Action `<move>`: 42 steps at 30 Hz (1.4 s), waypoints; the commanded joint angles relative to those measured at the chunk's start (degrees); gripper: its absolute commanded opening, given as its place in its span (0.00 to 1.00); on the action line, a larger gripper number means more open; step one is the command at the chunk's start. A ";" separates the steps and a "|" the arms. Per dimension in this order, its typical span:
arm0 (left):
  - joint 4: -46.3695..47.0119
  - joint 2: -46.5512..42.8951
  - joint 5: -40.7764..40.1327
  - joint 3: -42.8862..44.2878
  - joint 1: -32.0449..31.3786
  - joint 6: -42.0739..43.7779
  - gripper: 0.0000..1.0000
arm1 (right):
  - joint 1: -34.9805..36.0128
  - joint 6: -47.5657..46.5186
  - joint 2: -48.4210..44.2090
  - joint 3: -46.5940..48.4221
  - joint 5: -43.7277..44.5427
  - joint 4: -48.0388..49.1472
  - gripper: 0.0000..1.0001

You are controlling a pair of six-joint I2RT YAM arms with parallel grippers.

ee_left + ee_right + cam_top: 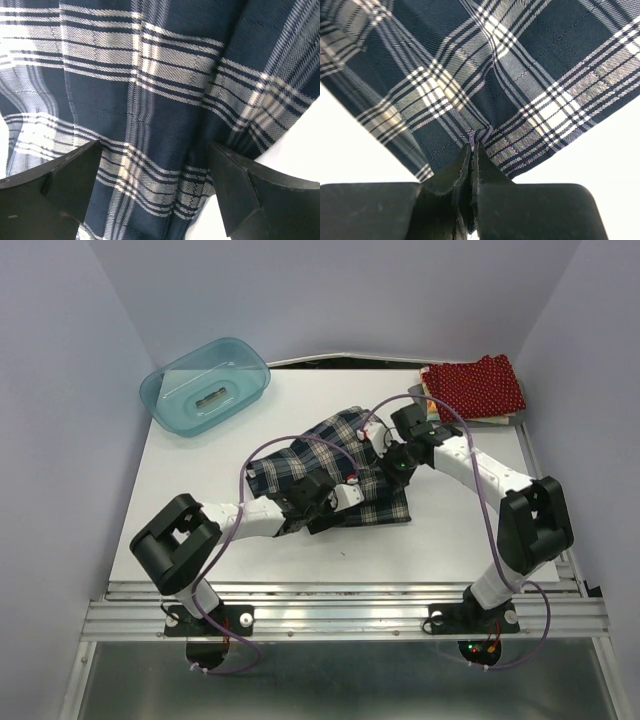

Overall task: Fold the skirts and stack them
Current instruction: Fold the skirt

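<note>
The plaid skirt (335, 455) lies crumpled in the middle of the white table (200, 490). My left gripper (333, 500) hovers at its near edge, open wide, with plaid cloth (150, 100) under the gap between its fingers (65, 175). My right gripper (377, 432) is at the skirt's far right side, shut on a pinched fold of the plaid skirt (485, 85). The dark red dotted skirt (475, 385) lies folded at the back right corner. A strip of orange-and-cream cloth (427, 390) peeks out at its left edge.
A translucent teal bin (205, 385) stands at the back left of the table. Walls close in the table on the left, back and right. A metal rail (340, 615) runs along the near edge by the arm bases.
</note>
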 commanded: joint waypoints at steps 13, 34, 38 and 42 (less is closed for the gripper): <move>-1.67 -0.38 -2.32 -2.02 -0.05 -3.70 0.99 | -0.19 8.41 -5.99 1.70 -12.72 -14.35 0.01; -23.98 -20.07 13.15 7.38 1.09 2.09 0.80 | -0.19 10.88 5.88 -12.56 -2.18 5.43 0.01; -28.39 -19.02 16.22 7.39 3.72 5.69 0.57 | -0.19 10.61 5.44 -12.91 -1.83 5.34 0.01; -30.84 -16.04 18.68 7.56 5.57 8.68 0.55 | -0.19 10.70 5.17 -13.00 -1.65 5.26 0.01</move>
